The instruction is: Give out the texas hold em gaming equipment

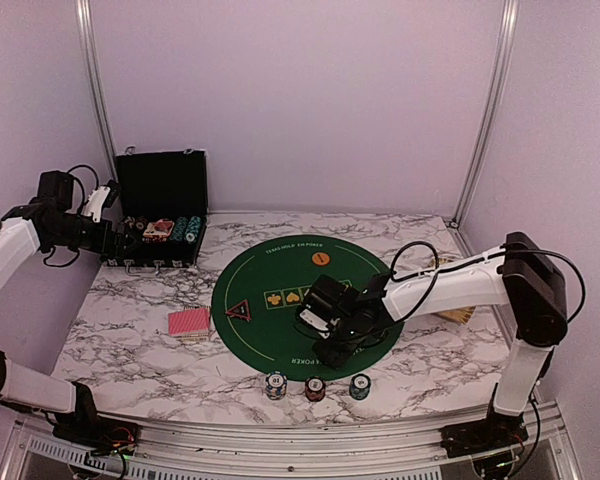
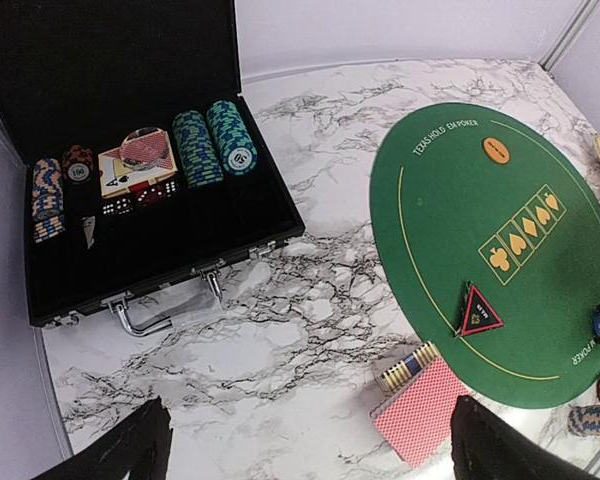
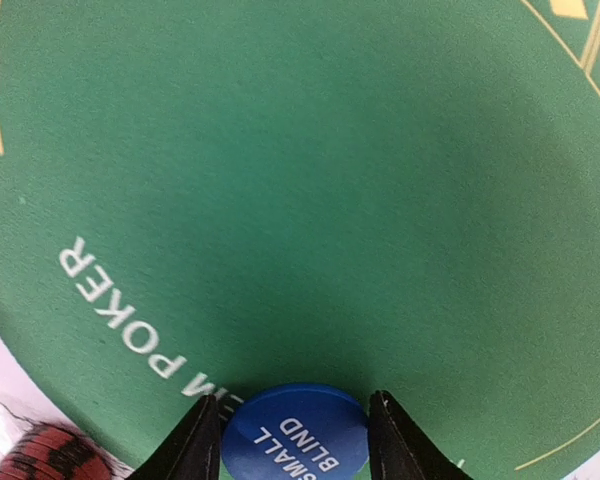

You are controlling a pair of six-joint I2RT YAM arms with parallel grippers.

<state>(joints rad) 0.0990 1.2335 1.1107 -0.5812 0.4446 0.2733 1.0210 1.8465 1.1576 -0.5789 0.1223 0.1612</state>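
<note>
Near-edge chips [image 1: 315, 388]: three. Orange disc [image 1: 321, 258], blue disc [image 3: 295, 435], triangle [image 1: 238, 311], loose deck [image 1: 188, 322]: one each.

The bench [image 1: 130, 350] carries a white marble-pattern top with grey veining, matt and unmarked where it is bare. A plain back wall [image 1: 300, 100] closes the far side, pale with a faint lilac cast. Similar plain panels stand at the left side wall [image 1: 30, 100] and the right side wall [image 1: 570, 120]. Two aluminium uprights, left upright [image 1: 97, 90] and right upright [image 1: 485, 110], mark the rear corners. An aluminium rail [image 1: 280, 432] runs along the near edge. Lighting is even and soft; shadows are weak.
</note>
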